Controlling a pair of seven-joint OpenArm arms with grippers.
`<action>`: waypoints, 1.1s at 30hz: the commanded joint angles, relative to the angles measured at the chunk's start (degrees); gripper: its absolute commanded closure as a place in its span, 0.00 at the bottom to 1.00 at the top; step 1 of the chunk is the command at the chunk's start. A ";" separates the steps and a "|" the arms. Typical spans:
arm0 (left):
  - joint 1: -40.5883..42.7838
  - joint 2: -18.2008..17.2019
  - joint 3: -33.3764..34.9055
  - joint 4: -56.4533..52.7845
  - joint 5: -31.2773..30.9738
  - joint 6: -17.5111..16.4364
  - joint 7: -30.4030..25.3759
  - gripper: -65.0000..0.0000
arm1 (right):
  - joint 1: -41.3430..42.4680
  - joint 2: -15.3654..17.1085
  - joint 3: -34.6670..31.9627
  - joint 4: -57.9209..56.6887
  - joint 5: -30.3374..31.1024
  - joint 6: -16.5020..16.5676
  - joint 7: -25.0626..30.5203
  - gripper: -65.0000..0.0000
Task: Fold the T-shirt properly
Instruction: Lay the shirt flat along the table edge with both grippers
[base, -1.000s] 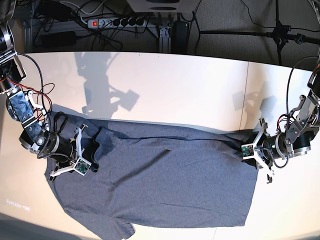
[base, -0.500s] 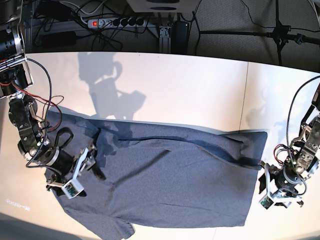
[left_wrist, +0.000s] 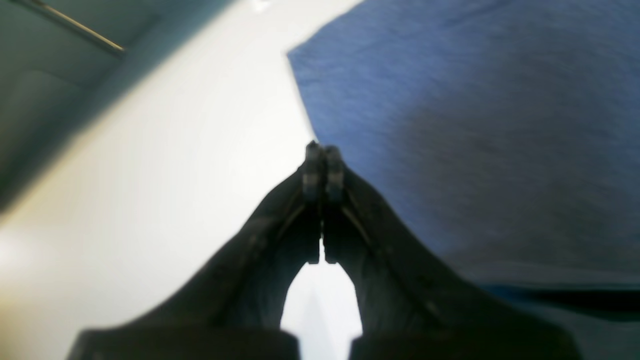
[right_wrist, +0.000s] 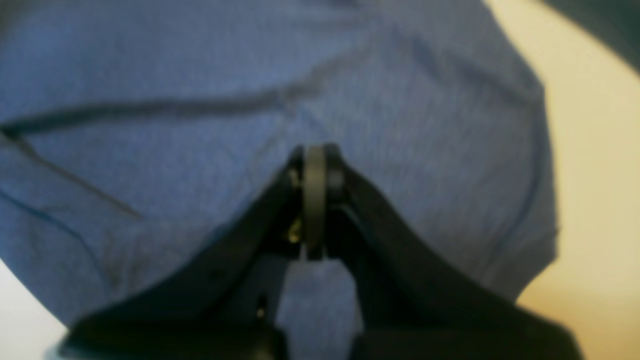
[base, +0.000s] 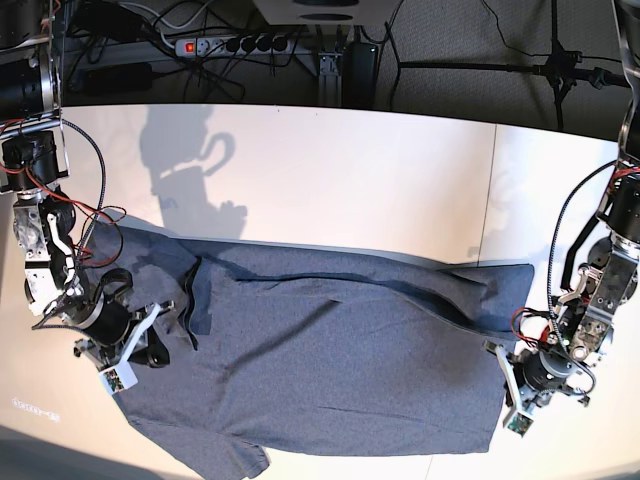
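The T-shirt (base: 340, 350) lies spread on the white table (base: 350, 180), dark blue-grey, with a sleeve at the near left and a fold line across its upper part. My left gripper (base: 497, 358) is at the shirt's right edge. In the left wrist view the left gripper (left_wrist: 320, 150) is shut, its tips right at the hem of the T-shirt (left_wrist: 475, 125), and no cloth shows between them. My right gripper (base: 158, 350) is over the shirt's left side. The right wrist view shows that gripper (right_wrist: 315, 150) shut above creased fabric of the T-shirt (right_wrist: 175, 75).
Behind the table's far edge are a power strip (base: 235, 44), cables and a stand (base: 555, 65). A seam in the tabletop (base: 490, 200) runs near the right side. The shirt's lower sleeve (base: 235, 458) reaches close to the table's near edge.
Both arms have swung from the shirt's far edge toward the near side. The shirt's right corner, earlier bunched at the left gripper, now lies flat. Both grippers are shut now.
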 joint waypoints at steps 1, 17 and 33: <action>-1.11 -0.04 -0.72 0.61 -0.28 0.09 -0.57 1.00 | 1.25 0.76 0.70 -0.37 1.31 -0.04 1.27 1.00; 5.92 9.46 -10.32 -13.94 -1.46 -9.11 -4.09 1.00 | 0.37 -4.70 0.74 -12.55 0.57 -0.02 1.51 1.00; 8.68 9.62 -10.75 -15.02 3.45 -18.62 0.98 1.00 | -10.32 -5.01 1.99 -12.31 -1.77 -0.02 1.46 1.00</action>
